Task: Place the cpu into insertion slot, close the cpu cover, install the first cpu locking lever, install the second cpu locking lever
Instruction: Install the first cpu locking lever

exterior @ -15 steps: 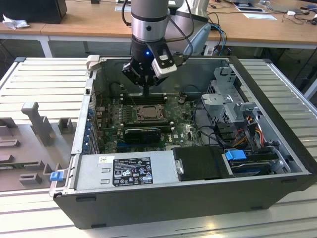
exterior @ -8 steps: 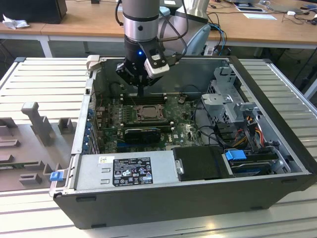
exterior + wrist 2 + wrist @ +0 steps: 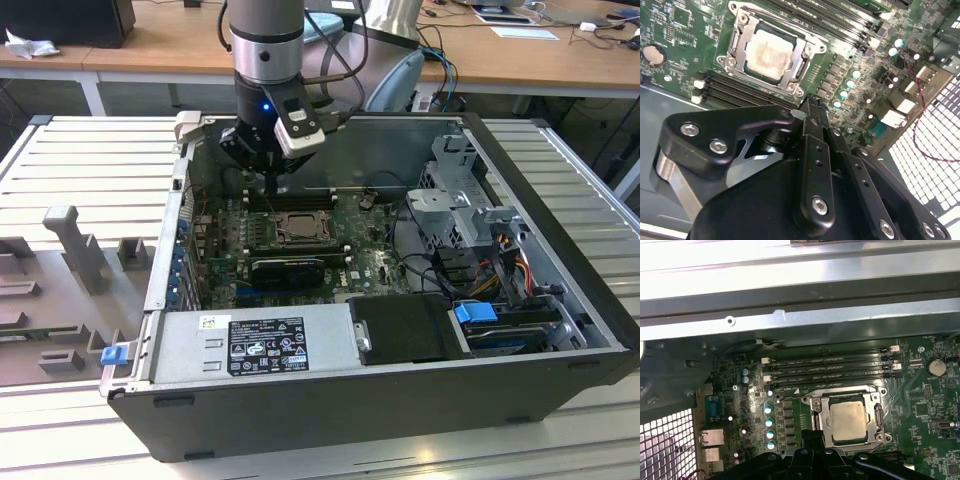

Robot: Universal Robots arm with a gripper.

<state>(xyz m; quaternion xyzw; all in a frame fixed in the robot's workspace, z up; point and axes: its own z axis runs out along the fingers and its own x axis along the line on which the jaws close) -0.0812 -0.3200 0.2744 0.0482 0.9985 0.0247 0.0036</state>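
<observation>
Black and bolted, the pincer (image 3: 812,112) fills the foreground of the second wrist view, its two fingers pressed together with nothing between them, tips poised above the green motherboard (image 3: 685,45) just short of the socket area. Beyond the fingertips lies the insertion slot (image 3: 742,67), and the cpu (image 3: 769,54) sits inside it, its pale metal top showing through the square cut-out. Lying flat over the chip is the cpu cover (image 3: 801,50), its grey frame lined up with the socket rim. Long black memory slots (image 3: 735,90) run on either side of the socket.

Seen in the first wrist view, the cpu (image 3: 849,421) rests in the insertion slot (image 3: 816,422) under the cpu cover (image 3: 875,402), with memory slots (image 3: 830,367) between it and the metal case wall (image 3: 800,320).

From the exterior view, the arm (image 3: 265,45) reaches down into the open computer case (image 3: 560,260), the pincer (image 3: 272,188) hanging just above the board, close to the far edge of the socket (image 3: 300,228). A power supply (image 3: 250,345) lines the near wall. The case rests on a ribbed metal desk (image 3: 90,160).
</observation>
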